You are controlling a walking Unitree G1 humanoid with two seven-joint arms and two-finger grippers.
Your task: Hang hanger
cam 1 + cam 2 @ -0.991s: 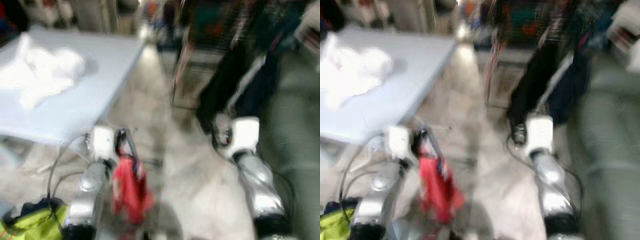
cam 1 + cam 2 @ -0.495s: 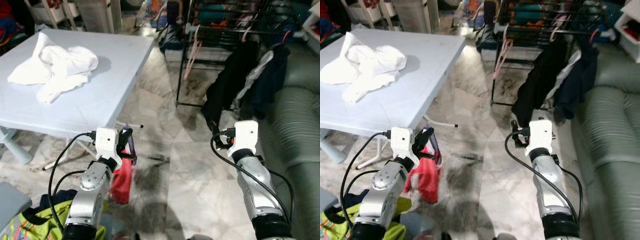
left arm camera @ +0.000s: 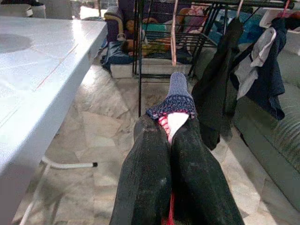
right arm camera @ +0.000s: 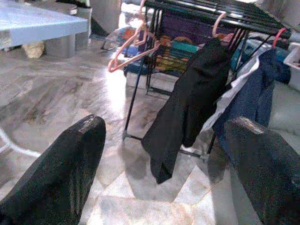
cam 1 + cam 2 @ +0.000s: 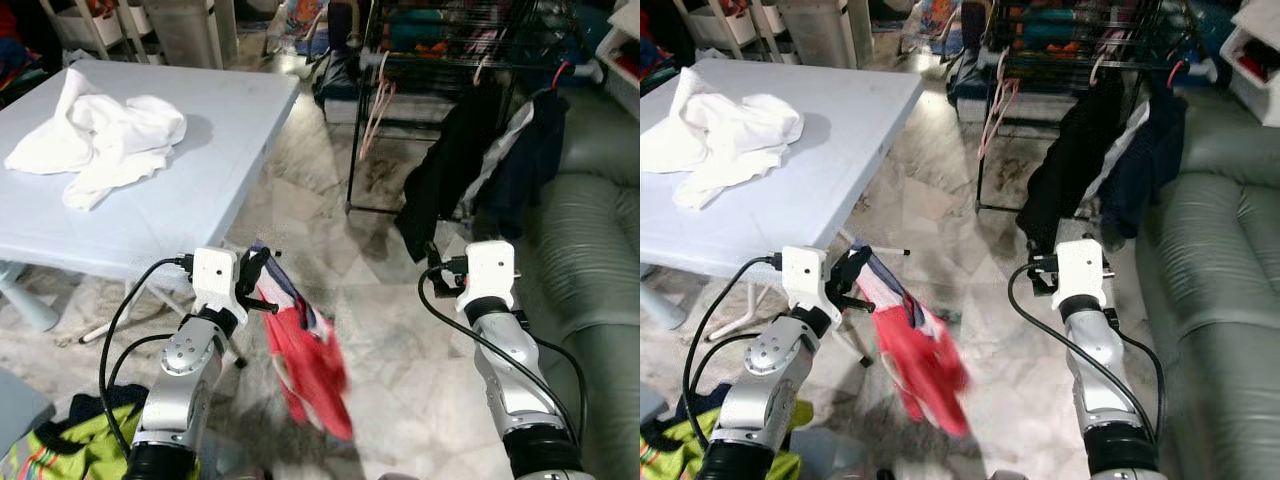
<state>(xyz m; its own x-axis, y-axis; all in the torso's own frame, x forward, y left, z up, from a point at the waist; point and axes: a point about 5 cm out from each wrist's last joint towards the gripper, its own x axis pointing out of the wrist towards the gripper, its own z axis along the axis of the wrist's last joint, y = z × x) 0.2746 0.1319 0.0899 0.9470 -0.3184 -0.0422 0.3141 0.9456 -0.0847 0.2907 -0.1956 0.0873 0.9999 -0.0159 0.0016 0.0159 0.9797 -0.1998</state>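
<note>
My left gripper (image 5: 256,276) is low in front of the table, shut on the neck of a red garment (image 5: 308,368) with a dark blue knitted collar (image 3: 174,93). The garment trails out to the right below the gripper, blurred. I cannot make out a hanger inside it. Farther ahead stands a black clothes rack (image 5: 452,28) with empty pink hangers (image 5: 375,102), a black garment (image 5: 452,172) and a navy garment (image 5: 532,150) on its rail. My right gripper (image 4: 164,123) is held out toward the rack, open, with nothing between its fingers (image 4: 70,159).
A pale blue table (image 5: 205,170) with a crumpled white cloth (image 5: 98,135) is on the left. A grey-green sofa (image 5: 600,250) lines the right side. A yellow-green hi-vis garment lies by my left arm. Marble floor (image 5: 400,330) runs between table and rack.
The view has steadied after a blurred turn. The red garment, hanging straight below the left gripper before, has swung out to the right. The right gripper stays open.
</note>
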